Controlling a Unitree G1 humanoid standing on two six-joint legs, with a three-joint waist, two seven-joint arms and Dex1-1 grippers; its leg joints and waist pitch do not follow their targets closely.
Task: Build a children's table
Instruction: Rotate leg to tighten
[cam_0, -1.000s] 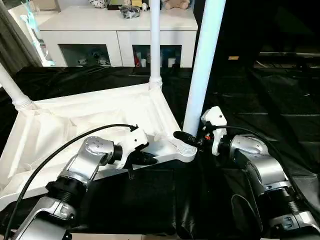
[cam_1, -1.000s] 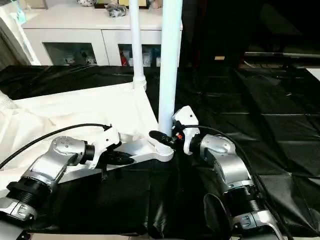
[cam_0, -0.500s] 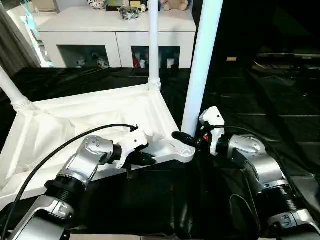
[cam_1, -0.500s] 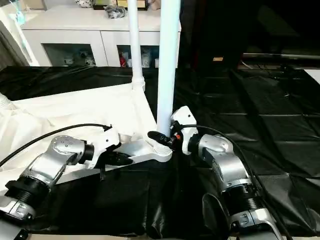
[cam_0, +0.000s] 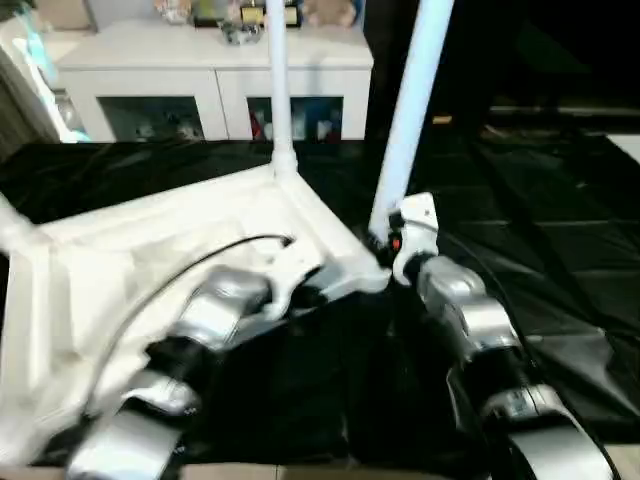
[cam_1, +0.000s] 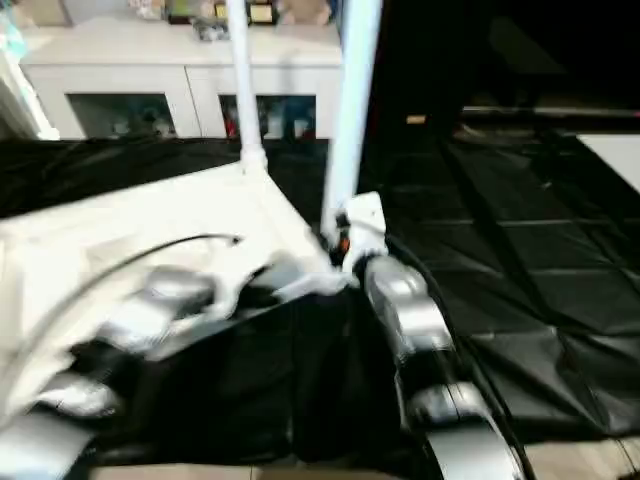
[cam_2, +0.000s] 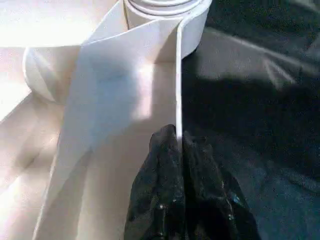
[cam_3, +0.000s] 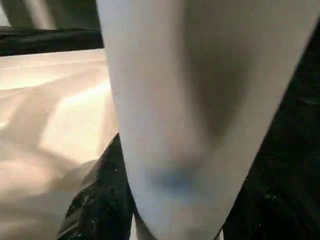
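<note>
With the upturned table top (cam_0: 150, 250) lying left of centre on the black-draped work table (cam_0: 560, 260), the left gripper (cam_2: 179, 145) pinches its rim while the right gripper (cam_0: 385, 248) clasps the leg (cam_0: 405, 130) at one o'clock, best pressed squarely into its corner socket (cam_2: 167, 15).

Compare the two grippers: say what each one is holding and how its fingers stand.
The left gripper is pinched shut on the thin side rim of the tabletop; the right gripper sits around the near leg just above its corner socket. The left fingers meet with only the rim's edge between them; the right gripper's stand apart to the leg's width. Both have black fingers and grip the white children's table at the same near corner.
</note>
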